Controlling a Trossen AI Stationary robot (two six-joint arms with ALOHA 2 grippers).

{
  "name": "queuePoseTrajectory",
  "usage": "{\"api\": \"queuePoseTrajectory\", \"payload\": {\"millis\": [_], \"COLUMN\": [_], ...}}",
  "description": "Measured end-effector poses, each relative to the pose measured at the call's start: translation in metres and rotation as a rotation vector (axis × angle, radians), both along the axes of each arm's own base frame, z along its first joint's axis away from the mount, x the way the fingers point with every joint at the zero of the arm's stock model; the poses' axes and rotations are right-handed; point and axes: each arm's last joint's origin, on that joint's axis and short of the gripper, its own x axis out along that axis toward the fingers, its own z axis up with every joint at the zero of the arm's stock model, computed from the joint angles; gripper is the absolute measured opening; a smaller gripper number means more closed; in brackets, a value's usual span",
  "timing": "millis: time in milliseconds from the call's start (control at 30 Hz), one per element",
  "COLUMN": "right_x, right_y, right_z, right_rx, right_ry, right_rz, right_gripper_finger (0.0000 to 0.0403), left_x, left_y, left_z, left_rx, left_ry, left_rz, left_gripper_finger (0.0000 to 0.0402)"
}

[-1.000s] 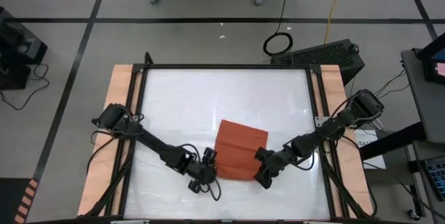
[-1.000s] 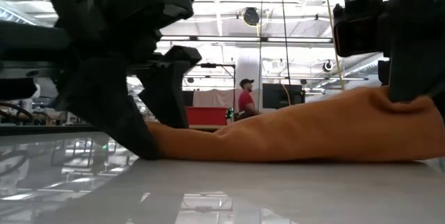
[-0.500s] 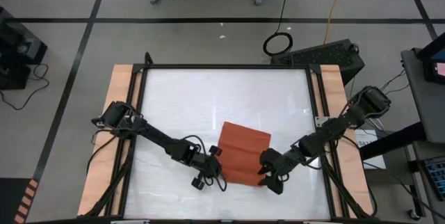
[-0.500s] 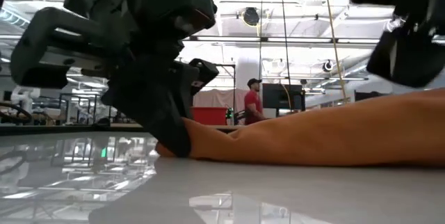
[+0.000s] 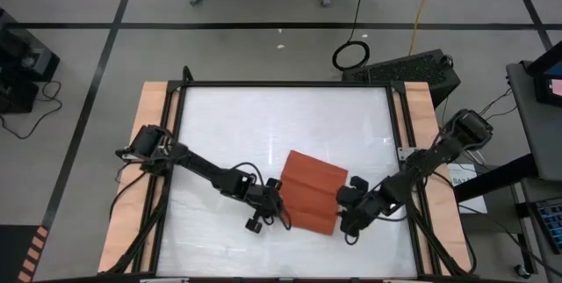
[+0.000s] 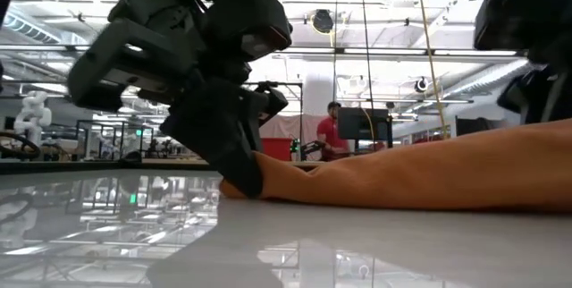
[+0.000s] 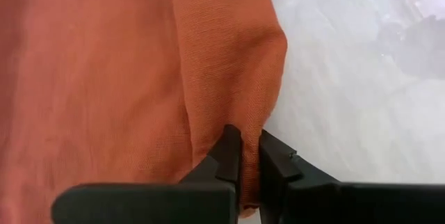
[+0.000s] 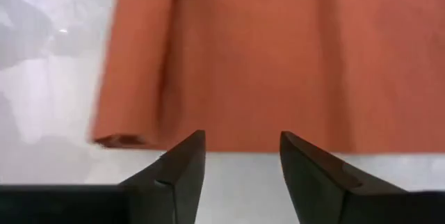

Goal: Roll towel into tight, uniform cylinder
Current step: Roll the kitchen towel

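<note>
The rust-orange towel [image 5: 314, 188] lies folded and slightly askew on the white table [image 5: 255, 125], near the front edge. My left gripper [image 5: 274, 206] is at the towel's left edge, shut on the cloth [image 7: 125, 78]. In the low view it [image 6: 243, 179] stands on the towel's left end [image 6: 295, 181]. My right gripper [image 5: 344, 211] hovers just off the towel's right side. Its fingers [image 8: 184, 165] are open, with bare table between them and the towel [image 8: 264, 57] lying beyond. My left gripper pinches a fold at the towel's left edge [image 7: 245, 137], close to the near-left corner, between its two fingers. The fingers slant down from the table's left. The towel stays flat on the table, bunched a little at the fingers.
A black frame and wooden side rails [image 5: 154, 142] border the table. Open white surface stretches behind and left of the towel. A dark case [image 5: 413, 68] sits beyond the far right corner. A person [image 6: 335, 131] stands far off in the room.
My left gripper has shut on the towel's left edge and moved toward the table's right, pushing the towel that way and turning it askew. My right gripper has opened, let go of the towel's right side, and drawn back toward the right edge.
</note>
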Motion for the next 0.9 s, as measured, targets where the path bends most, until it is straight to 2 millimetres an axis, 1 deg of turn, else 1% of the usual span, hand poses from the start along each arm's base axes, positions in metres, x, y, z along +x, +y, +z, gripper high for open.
{"api": "queuePoseTrajectory", "payload": {"millis": [267, 400, 500, 633, 767, 900], "right_x": [0.020, 0.031, 0.038, 0.047, 0.053, 0.054], "right_y": [-0.027, -0.048, -0.066, -0.096, -0.129, -0.161], "right_z": [-0.025, -0.030, -0.032, -0.032, -0.032, -0.032], "right_rx": [-0.117, -0.181, -0.231, -0.276, -0.283, -0.286], "right_ry": [0.097, 0.121, 0.132, 0.150, 0.163, 0.180], "right_rz": [-0.042, -0.073, -0.100, -0.123, -0.157, -0.203], "right_gripper_finger": [0.0128, 0.0115, 0.0109, 0.0107, 0.0106, 0.0106], "left_x": [0.001, 0.001, 0.003, 0.005, 0.007, 0.005], "left_y": [0.016, 0.022, 0.032, 0.051, 0.079, 0.108], "left_z": [-0.001, -0.002, -0.002, 0.000, 0.003, 0.007], "left_rx": [0.010, 0.018, 0.013, 0.018, 0.022, 0.039], "left_ry": [0.044, 0.064, 0.081, 0.090, 0.091, 0.105], "left_rz": [0.040, 0.069, 0.112, 0.192, 0.277, 0.334], "left_gripper_finger": [0.0019, 0.0019, 0.0019, 0.0019, 0.0018, 0.0018]}}
